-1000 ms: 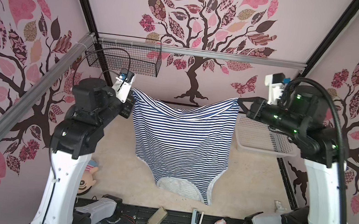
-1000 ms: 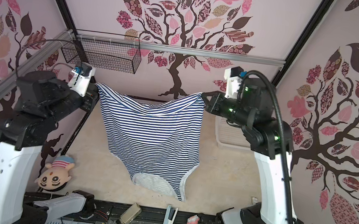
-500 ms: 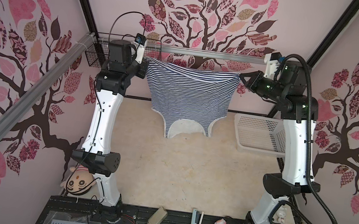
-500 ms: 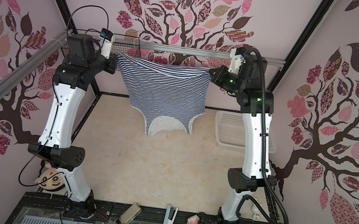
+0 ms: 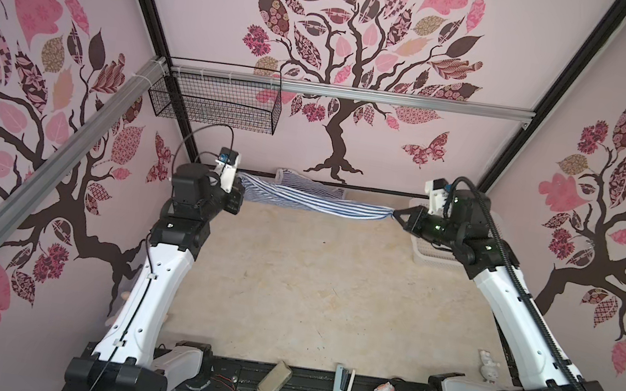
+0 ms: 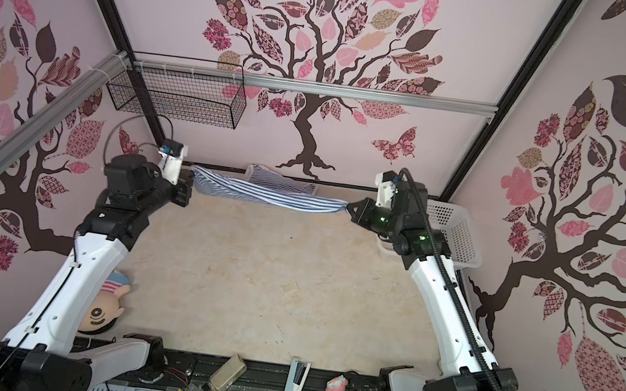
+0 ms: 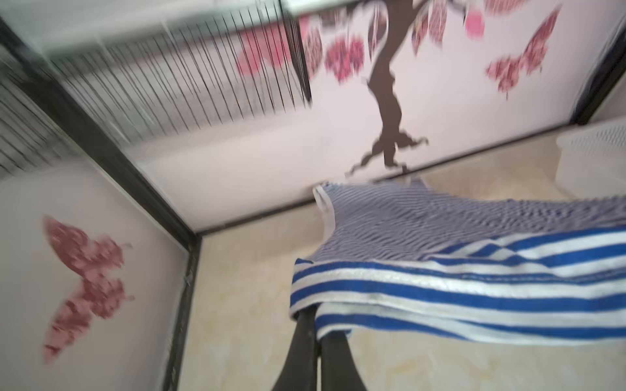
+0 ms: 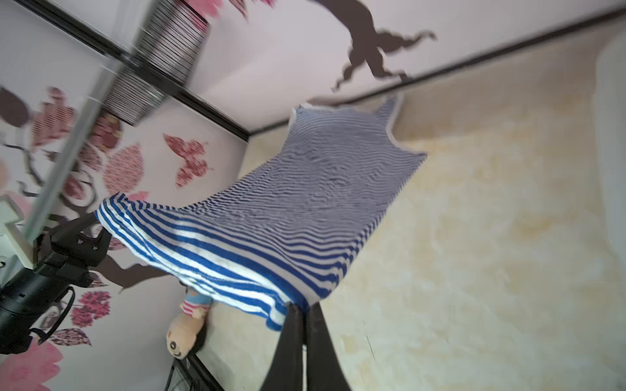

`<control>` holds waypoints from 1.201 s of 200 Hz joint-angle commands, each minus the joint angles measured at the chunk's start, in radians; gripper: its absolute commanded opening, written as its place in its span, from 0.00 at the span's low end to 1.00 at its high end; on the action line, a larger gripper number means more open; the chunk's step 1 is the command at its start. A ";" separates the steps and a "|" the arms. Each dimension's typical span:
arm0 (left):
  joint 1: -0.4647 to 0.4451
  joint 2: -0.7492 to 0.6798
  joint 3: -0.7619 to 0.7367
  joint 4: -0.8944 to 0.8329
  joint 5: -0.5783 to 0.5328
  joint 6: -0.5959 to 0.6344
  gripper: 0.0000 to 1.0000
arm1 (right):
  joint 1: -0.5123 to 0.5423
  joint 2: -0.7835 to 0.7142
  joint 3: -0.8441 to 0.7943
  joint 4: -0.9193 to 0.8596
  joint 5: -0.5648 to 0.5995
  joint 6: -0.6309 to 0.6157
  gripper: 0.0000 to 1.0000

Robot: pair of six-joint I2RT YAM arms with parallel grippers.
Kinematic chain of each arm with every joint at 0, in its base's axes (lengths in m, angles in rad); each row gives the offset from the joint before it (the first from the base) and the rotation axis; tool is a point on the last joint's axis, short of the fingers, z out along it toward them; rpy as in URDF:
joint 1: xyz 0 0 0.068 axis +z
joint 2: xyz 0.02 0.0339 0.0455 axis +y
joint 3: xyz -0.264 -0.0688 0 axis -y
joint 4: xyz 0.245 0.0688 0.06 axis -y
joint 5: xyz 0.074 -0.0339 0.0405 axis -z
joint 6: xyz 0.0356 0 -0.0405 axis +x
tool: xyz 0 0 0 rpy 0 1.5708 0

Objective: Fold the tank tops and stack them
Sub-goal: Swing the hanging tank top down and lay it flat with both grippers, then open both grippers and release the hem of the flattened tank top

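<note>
Since the frame half a second earlier, both arms have been brought down from high against the back wall. The tank top (image 5: pixel 314 202), which then hung like a curtain, is now stretched low along the far edge of the table (image 5: pixel 310 288), in the upper middle of both top views. At the lower left of a top view, a plush doll (image 6: pixel 105 310) is seen beside the left arm, well apart from the garment. At left centre, the left gripper (image 5: pixel 239 190) is closed on the left corner of the tank top; in the left wrist view its dark fingers (image 7: pixel 300 352) are pressed together, with striped cloth draped over their tips. From there the top is drawn rightwards as a narrow, slightly sagging band. Its white-trimmed end reaches towards the back wall, and it cannot be told whether that end rests on the table. At right centre, the right gripper (image 5: pixel 396 215) is clamped on the opposite corner; in the right wrist view its fingers (image 8: pixel 288 342) are seen meeting under the hem. A white plastic basket (image 6: pixel 454 234) is partly hidden behind the right arm.
</note>
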 commanded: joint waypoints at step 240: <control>-0.101 -0.195 -0.523 -0.505 0.055 0.638 0.30 | 0.001 -0.275 -0.655 -0.100 0.044 0.052 0.41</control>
